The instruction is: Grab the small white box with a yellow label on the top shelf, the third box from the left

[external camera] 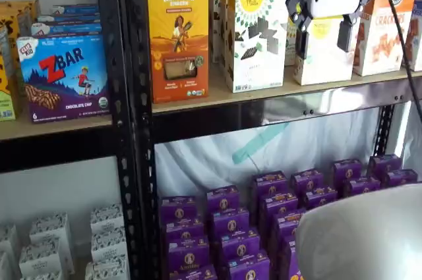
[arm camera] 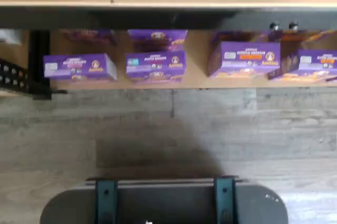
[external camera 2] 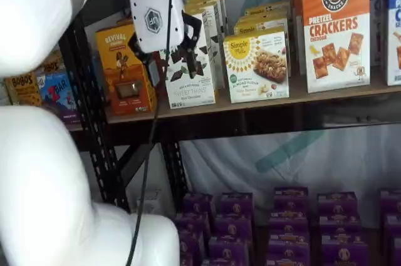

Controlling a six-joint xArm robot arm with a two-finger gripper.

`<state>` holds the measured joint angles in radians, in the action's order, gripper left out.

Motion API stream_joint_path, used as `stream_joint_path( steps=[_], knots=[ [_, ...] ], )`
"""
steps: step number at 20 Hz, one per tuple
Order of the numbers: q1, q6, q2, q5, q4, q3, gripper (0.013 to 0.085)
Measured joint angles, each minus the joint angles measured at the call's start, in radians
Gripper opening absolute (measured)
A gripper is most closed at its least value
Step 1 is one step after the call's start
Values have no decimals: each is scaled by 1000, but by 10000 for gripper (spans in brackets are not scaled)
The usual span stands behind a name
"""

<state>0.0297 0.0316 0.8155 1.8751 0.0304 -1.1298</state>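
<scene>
gripper (external camera: 323, 37): fingers spread apart, empty, hanging in front of the small white box (external camera 2: 258, 67) on the top shelf (external camera: 264, 95). box ungrasped; reach, closing, lift remain.

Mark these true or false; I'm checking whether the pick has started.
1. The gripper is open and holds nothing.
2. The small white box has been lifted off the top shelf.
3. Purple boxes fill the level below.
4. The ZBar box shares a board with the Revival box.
1. True. The gripper shows a plain gap between its black fingers, with no box in them.
2. False. The small white box stands upright on the top shelf.
3. True. Rows of purple boxes lie under that shelf.
4. False. The ZBar box sits on a lower board, across the black upright from the Revival box.
</scene>
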Motion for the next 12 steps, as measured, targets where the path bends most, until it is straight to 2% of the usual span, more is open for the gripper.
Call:
stream_joint_path(
  steps=[3,12],
  knots=[
    [25,23,-22,-52,5,3,850],
    [145,132,-122,-156,-22,-41,850]
  ],
)
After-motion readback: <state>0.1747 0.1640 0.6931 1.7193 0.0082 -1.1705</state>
